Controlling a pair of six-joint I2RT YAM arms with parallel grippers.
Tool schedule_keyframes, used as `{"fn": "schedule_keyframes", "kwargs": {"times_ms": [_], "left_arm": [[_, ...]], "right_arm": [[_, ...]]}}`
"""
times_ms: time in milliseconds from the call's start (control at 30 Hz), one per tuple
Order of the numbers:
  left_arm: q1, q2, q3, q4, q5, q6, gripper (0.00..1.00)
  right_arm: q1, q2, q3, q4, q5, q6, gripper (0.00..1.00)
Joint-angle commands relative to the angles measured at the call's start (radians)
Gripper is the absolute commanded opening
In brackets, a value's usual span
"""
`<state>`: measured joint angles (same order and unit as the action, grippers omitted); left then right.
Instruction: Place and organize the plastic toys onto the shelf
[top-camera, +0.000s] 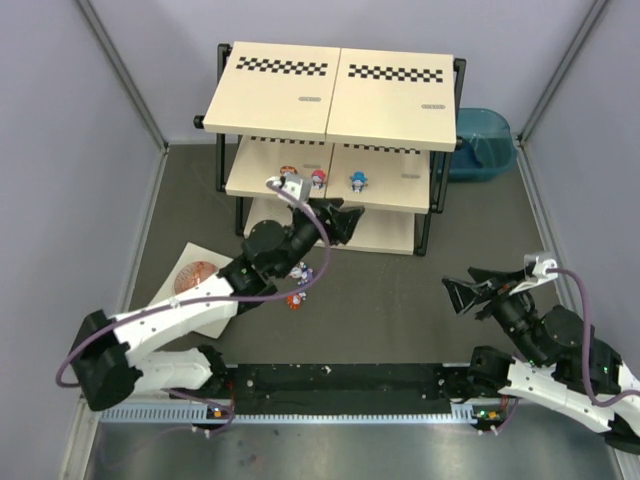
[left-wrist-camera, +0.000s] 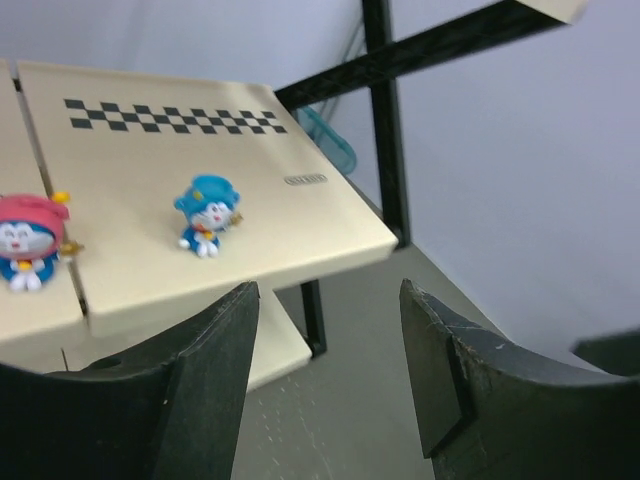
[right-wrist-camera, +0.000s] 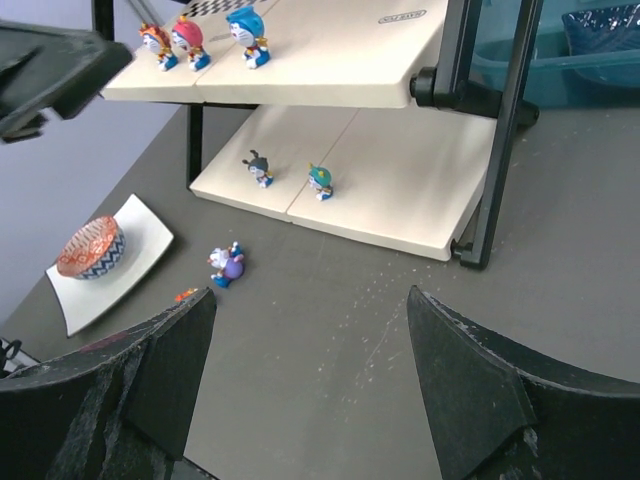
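Observation:
The shelf (top-camera: 340, 80) stands at the back of the table. Its middle tier holds three toys: an orange-headed one (top-camera: 289, 172), a red-headed one (top-camera: 318, 179) and a blue one (top-camera: 357, 181). The lower tier holds a dark toy (right-wrist-camera: 259, 168) and a teal-headed toy (right-wrist-camera: 320, 181). A purple-headed toy (right-wrist-camera: 226, 265) lies on its side on the dark floor, with a small orange toy (right-wrist-camera: 186, 294) near it. My left gripper (top-camera: 350, 218) is open and empty just in front of the middle tier, below the blue toy (left-wrist-camera: 207, 213). My right gripper (top-camera: 462, 283) is open and empty, low at the right.
A blue tub (top-camera: 483, 142) sits behind the shelf's right end. A round orange-pink bowl (right-wrist-camera: 90, 247) rests on a white plate (right-wrist-camera: 140, 240) at the left. The shelf's black post (right-wrist-camera: 495, 150) stands ahead of my right gripper.

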<state>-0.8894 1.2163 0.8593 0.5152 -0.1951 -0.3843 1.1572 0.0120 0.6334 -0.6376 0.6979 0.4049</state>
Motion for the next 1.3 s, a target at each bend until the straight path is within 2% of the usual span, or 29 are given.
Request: {"fn": "schedule_keyframes", "kwargs": {"times_ms": [0,100,200,267,467,700,900,1067,1267], "left_arm": [[-0.046,-0.215,-0.078,-0.133,-0.036,0.001,0.65],[-0.048,-0.383,-0.141,-0.248,-0.095,-0.068,0.66],[-0.049,-0.536,-0.175,-0.461,-0.148,-0.145,0.65],[-0.049,-0.604,-0.183,-0.63,-0.188,-0.198,0.64],[-0.049,-0.799,-0.229,-0.889,-0.285,-0.297,0.64],[-0.049,-0.85,-0.273,-0.995,-0.351,-0.349,0.67],[-0.049,-0.839,-0.302,-1.023,-0.346,-0.363,0.69],[-0.048,-0.868,-0.338,-1.028,-0.313,-0.381,0.7],[-0.048,-0.943,-0.358,-1.087,-0.329,-0.399,0.71]], "right_arm": [[-0.005,0.032,-0.001,0.016,0.018,0.008,0.78],[-0.005,0.109,0.011,0.016,0.0,0.008,0.78],[-0.005,0.227,0.022,0.035,-0.041,0.026,0.79],[-0.005,0.311,0.019,0.09,-0.089,0.034,0.79],[-0.005,0.465,-0.049,0.335,-0.182,0.071,0.79],[-0.002,0.767,-0.047,0.527,-0.316,0.178,0.76],[0.007,0.973,-0.047,0.679,-0.324,0.285,0.73],[0.01,1.199,0.005,0.766,-0.333,0.391,0.73],[0.019,1.455,0.113,0.878,-0.44,0.419,0.73]]}}
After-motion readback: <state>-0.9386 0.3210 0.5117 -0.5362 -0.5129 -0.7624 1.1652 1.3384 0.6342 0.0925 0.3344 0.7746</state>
